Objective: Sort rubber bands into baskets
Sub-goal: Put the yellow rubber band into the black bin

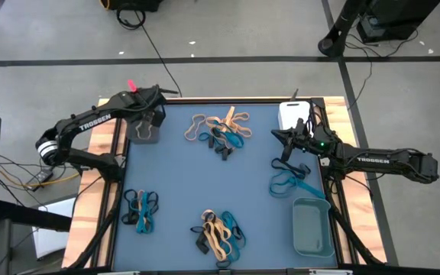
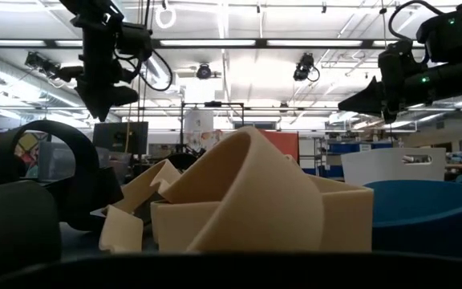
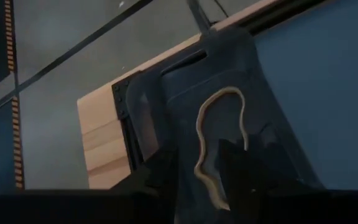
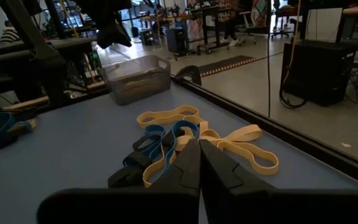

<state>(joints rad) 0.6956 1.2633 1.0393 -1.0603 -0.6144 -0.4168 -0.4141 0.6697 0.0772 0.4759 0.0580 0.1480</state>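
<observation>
While the left claw [image 3: 194,180] hangs parted over the dark basket [image 1: 145,128], dropping a tan band [image 3: 219,140], the right claw [image 4: 199,163], pressed together and empty, needs another band from the desk.

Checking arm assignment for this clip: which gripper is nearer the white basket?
Right. The right gripper hangs just beside the white basket, toward the table's middle. The left gripper is across the table, above the dark grey basket.

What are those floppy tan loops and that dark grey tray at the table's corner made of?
The tan loops look like matte rubber: flat strips that bend and lie limp. The dark grey tray seems semi-translucent moulded plastic, with thin stiff walls and a rolled rim, though the look leaves that open.
</observation>
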